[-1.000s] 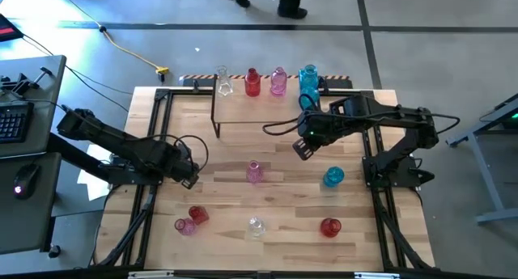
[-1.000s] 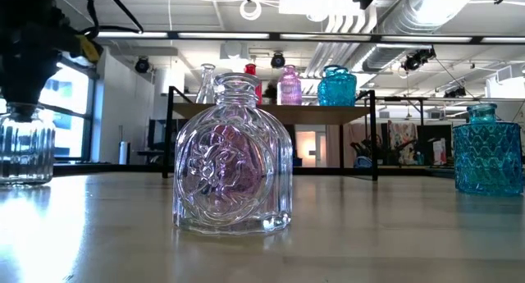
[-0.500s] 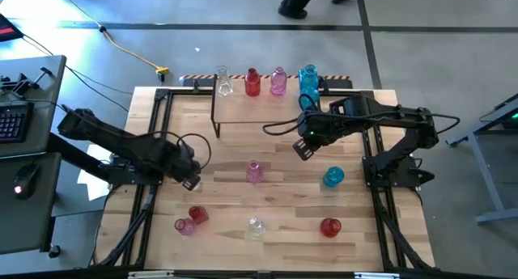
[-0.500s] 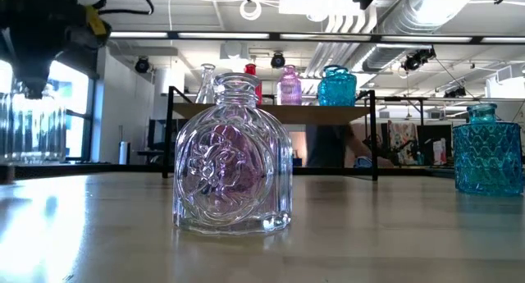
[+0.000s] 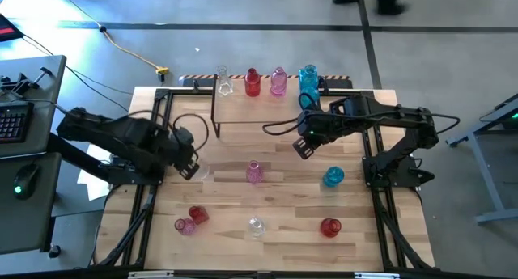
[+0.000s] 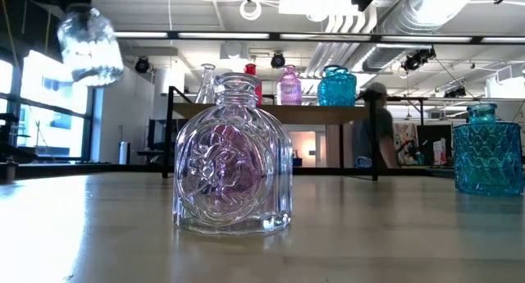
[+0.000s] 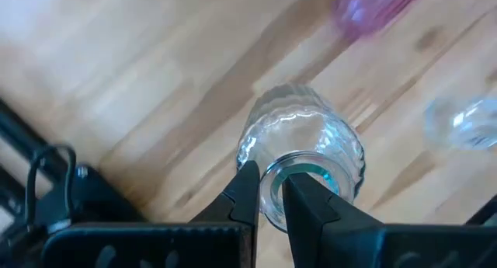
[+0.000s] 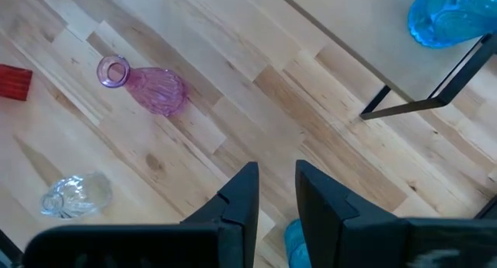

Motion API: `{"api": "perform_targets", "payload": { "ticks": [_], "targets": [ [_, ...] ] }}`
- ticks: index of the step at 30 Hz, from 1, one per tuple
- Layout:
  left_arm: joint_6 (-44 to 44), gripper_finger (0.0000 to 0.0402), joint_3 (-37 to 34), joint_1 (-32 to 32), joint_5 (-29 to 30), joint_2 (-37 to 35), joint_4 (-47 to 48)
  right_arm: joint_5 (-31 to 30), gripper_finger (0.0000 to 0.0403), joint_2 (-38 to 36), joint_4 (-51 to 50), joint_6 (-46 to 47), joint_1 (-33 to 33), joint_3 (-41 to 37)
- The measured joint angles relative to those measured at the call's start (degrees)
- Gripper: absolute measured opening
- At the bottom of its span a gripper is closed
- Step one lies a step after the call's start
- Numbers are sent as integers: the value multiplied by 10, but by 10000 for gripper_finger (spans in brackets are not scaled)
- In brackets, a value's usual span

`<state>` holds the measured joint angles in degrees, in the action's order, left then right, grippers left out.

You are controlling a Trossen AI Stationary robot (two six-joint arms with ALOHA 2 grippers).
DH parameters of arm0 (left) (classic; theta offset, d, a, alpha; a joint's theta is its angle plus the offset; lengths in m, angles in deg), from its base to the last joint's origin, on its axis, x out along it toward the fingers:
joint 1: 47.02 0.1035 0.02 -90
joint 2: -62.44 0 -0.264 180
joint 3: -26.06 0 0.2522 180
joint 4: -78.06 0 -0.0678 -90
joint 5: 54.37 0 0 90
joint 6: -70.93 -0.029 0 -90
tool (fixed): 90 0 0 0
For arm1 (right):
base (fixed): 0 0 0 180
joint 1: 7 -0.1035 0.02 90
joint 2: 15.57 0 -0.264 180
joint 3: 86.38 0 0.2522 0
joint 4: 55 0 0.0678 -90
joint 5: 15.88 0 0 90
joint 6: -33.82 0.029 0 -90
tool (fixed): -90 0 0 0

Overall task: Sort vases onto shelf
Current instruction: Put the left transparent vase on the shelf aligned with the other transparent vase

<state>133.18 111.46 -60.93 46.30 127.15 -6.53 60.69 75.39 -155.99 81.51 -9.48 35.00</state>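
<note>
My left gripper [image 7: 272, 202] is shut on a clear ribbed vase [image 7: 303, 151] and holds it above the table's left part; the low view shows that vase [image 6: 89, 45] high up and tilted. My right gripper [image 8: 272, 194] hovers open in front of the shelf [image 5: 251, 111], with nothing between its fingers. A clear [image 5: 224, 83], a red [image 5: 252, 82], a pink [image 5: 278, 81] and a blue vase [image 5: 307, 77] stand along the shelf's far edge. A pink vase [image 5: 254, 172] stands on its base mid-table. My left gripper pinches the rim of the clear vase's mouth [image 7: 268, 179] between its two fingers, one finger inside the neck and one outside. The fingers come from above, pointing steeply down. The vase hangs below them, tilted and lifted clear of the table.
More vases stand on the table: blue [image 5: 333, 177], red [image 5: 329, 227], clear [image 5: 256, 226], and a red [image 5: 198, 215] and a pink one [image 5: 185, 226] close together near the front left. A person walks behind the table in the low view.
My left gripper has risen, drifting a little toward the table's far edge, and has carried the clear ribbed vase up with it. The vase stood on the table a second ago; now it hangs tilted, well clear of it.
</note>
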Motion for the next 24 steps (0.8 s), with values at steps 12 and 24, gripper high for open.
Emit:
{"api": "perform_targets", "payload": {
  "ticks": [12,24],
  "targets": [
    [-145,26,108,122,57,0,-9,-5,67,0,0,-17,23,0],
    [-295,29,132,271,45,0,-95,-5,67,0,0,-49,59,0]
  ]
}}
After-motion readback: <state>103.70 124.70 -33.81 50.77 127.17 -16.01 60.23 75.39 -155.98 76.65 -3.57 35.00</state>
